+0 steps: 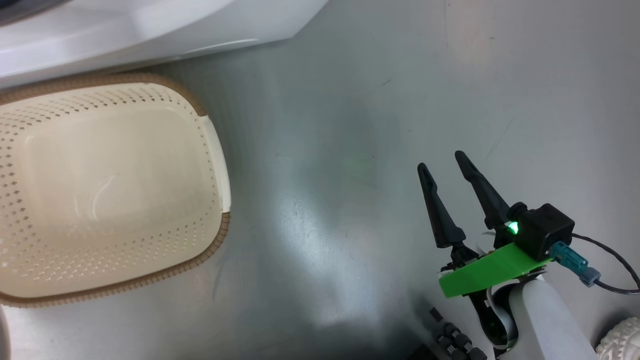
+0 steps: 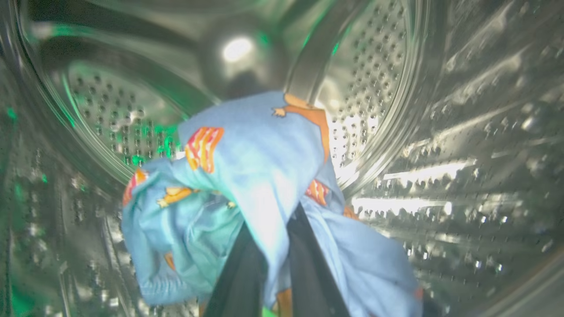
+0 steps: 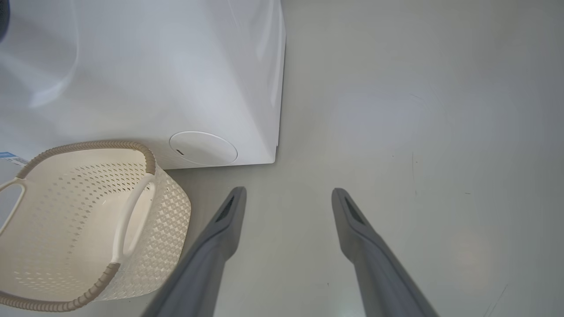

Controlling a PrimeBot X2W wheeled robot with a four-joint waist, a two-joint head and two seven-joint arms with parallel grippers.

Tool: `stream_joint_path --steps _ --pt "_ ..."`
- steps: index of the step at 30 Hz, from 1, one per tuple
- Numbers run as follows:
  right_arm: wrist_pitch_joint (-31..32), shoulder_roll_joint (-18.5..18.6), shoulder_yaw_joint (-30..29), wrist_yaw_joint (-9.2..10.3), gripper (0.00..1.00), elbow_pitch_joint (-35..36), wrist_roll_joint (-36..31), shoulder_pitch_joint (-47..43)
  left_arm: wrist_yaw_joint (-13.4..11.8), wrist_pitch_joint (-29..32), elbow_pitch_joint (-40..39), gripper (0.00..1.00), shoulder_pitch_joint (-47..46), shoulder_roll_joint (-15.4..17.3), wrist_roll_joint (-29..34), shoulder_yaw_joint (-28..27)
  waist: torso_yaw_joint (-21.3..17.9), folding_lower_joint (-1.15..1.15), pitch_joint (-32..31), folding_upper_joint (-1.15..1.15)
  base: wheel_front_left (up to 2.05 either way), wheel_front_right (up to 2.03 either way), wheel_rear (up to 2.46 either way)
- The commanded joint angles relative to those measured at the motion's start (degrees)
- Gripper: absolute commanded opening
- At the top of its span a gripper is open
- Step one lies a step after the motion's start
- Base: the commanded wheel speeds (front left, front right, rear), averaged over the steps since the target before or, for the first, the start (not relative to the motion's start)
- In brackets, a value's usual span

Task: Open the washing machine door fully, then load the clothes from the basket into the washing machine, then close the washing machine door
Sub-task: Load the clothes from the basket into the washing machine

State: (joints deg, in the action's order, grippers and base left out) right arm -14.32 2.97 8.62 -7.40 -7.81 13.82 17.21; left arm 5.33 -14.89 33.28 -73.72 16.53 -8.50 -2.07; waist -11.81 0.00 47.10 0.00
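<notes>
My left gripper is inside the washing machine's perforated steel drum, shut on the clothes, light-blue fabric with orange prints that drapes over both dark fingers. The basket stands on the floor at the left, cream-white with a brown rim, and its inside is bare; the right wrist view has the basket at lower left. The white washing machine fills the top left, its front just behind the basket. My right gripper hangs open over the floor, fingers wide apart and holding nothing. The washing machine door is out of view.
Grey glossy floor spreads to the right of the basket and the machine. A round cover sits low on the machine's front. A white textured object shows at the lower right corner, near my right arm's cable.
</notes>
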Motion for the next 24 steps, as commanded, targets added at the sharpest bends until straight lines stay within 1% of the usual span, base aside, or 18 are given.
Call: stream_joint_path --steps 1,6,10,18,19,20,21,24 --pt "-0.67 -0.09 1.30 -0.09 1.00 0.77 0.17 -1.40 0.34 -0.10 0.49 0.00 0.21 2.14 -0.57 -0.84 0.17 0.00 -0.15 0.00 0.00 0.00 0.00" --pt "-0.68 -0.09 1.14 -0.09 1.00 0.56 0.09 -1.62 0.81 1.10 10.09 0.00 -1.96 1.96 -1.85 -0.40 0.51 0.00 -0.77 0.00 0.00 0.00 0.00" --pt "-0.68 -0.09 1.18 -0.09 1.00 0.54 0.13 -1.74 1.13 2.15 15.30 0.00 -4.03 2.06 -2.66 0.07 0.66 0.00 -1.24 0.00 0.00 0.00 0.00" --pt "-0.68 -0.09 1.29 -0.09 1.00 0.23 0.46 -1.45 1.53 2.07 20.96 0.00 -6.94 2.23 -3.43 1.33 0.70 0.00 -1.83 0.00 0.00 0.00 0.00" --pt "-0.68 -0.09 1.30 -0.09 1.00 0.18 0.58 -1.42 1.56 1.84 21.36 0.07 -7.11 2.28 -3.48 1.44 0.68 0.00 -1.93 0.00 0.00 0.00 0.00" --pt "-0.68 -0.09 1.30 -0.09 1.00 0.18 0.58 -1.42 1.56 1.84 21.36 0.07 -7.11 2.28 -3.48 1.44 0.68 0.00 -1.93 0.00 0.00 0.00 0.00" --pt "-0.68 -0.09 1.37 -0.09 1.00 0.04 0.68 -1.38 1.59 1.37 22.01 1.00 -7.36 2.36 -3.59 1.57 0.64 0.00 -2.15 0.00 0.00 0.00 0.00" --pt "-0.68 -0.09 1.40 -0.09 1.00 -0.02 0.77 -1.28 1.63 1.00 22.58 1.00 -7.50 2.30 -3.75 1.74 0.59 0.00 -2.39 0.00 0.00 0.00 0.00"
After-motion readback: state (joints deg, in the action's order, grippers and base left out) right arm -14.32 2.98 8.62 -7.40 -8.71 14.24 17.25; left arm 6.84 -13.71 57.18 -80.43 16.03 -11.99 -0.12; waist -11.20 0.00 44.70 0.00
